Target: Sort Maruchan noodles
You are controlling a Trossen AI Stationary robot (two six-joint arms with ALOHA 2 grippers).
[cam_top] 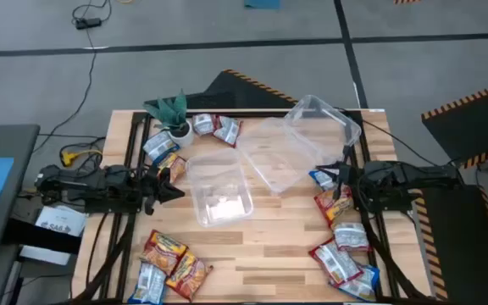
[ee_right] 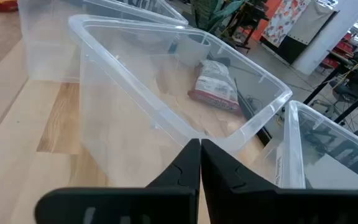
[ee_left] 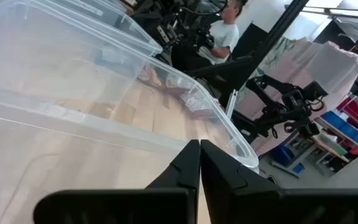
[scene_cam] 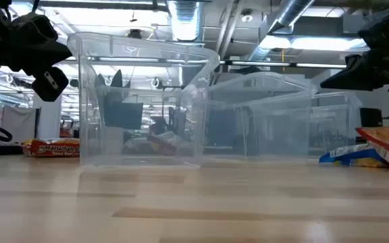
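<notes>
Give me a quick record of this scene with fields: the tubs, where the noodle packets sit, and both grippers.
tubs: three clear plastic tubs mid-table: left tub, middle tub, tilted far tub
in tubs: no noodle packets
loose packets: far-left group, near-left group, right group
plant: small potted plant at far left
left gripper: shut, empty, beside the left tub
right gripper: shut, empty, over the right group's far end
</notes>
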